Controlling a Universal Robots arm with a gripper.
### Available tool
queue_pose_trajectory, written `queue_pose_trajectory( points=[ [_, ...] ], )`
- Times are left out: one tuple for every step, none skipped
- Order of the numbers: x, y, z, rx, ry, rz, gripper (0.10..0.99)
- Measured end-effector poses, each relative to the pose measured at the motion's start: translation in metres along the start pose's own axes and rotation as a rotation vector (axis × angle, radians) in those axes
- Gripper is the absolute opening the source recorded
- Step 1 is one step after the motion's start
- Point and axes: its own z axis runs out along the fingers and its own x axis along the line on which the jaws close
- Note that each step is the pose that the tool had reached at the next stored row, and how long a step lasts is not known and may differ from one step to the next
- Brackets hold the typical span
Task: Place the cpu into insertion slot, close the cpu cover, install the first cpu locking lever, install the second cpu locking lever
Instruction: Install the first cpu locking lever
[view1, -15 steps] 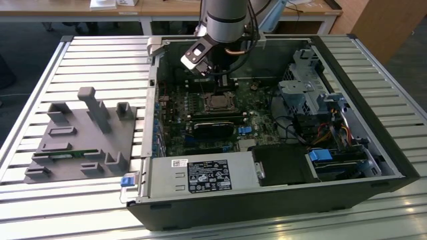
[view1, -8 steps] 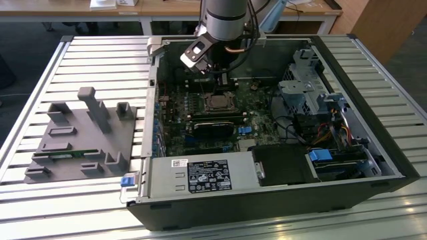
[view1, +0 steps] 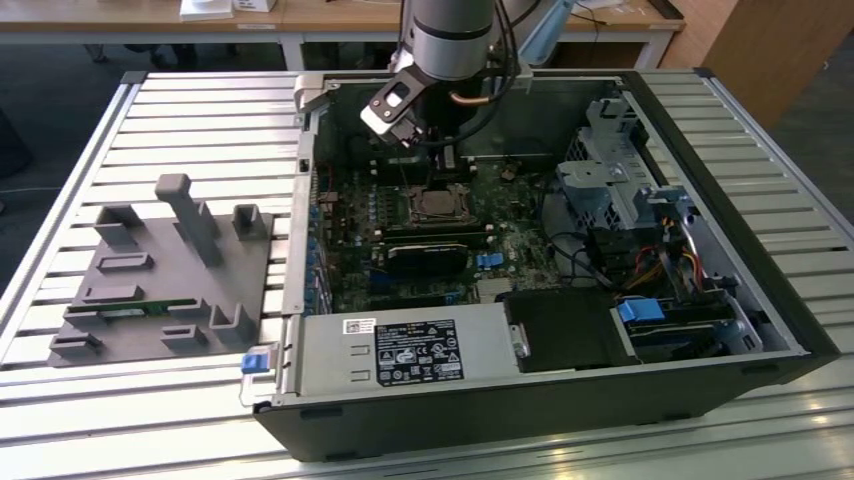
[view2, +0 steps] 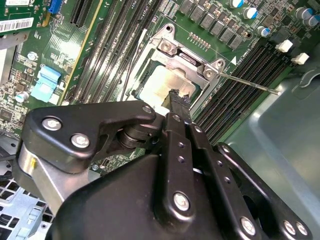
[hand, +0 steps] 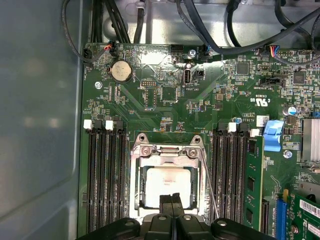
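Black gripper fingers, pressed together on nothing, are just above the pale silver cpu. We see it seated in the insertion slot under the thin metal cpu cover. Ribbed memory slots flank both sides, with a wire lever beside.

Pale silver-grey cpu, silvery cpu cover, green circuit board (fine pale traces), black tool.
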Motion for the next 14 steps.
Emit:
queue_pose_trajectory(
  points=[
    [0.0000,0.0000,-0.0001,0.000,0.0001,0.000,0.106],
    [0.0000,0.0000,-0.0003,0.000,0.0000,0.000,0.106],
    [0.0000,0.0000,-0.0005,0.000,-0.0001,0.000,0.106],
    [0.0000,0.0000,-0.0007,0.000,0.0000,0.000,0.106],
    [0.0000,0.0000,-0.0012,0.000,-0.0001,0.000,0.106],
    [0.0000,0.0000,-0.0020,0.000,-0.0001,0.000,0.106],
    [0.0001,0.0000,-0.0031,0.000,0.0001,0.000,0.106],
    [0.0001,0.0000,-0.0046,0.000,0.0001,0.000,0.106],
    [0.0001,0.0000,-0.0065,0.000,0.0000,0.000,0.106],
    [0.0002,0.0000,-0.0083,0.000,0.0001,0.000,0.106],
    [0.0002,0.0000,-0.0102,0.000,0.0001,0.000,0.106],
    [0.0002,0.0001,-0.0121,0.000,0.0001,0.000,0.106],
    [0.0003,0.0001,-0.0143,0.000,0.0000,0.000,0.106],
    [0.0003,0.0001,-0.0166,0.000,0.0001,0.000,0.106]
  ],
)
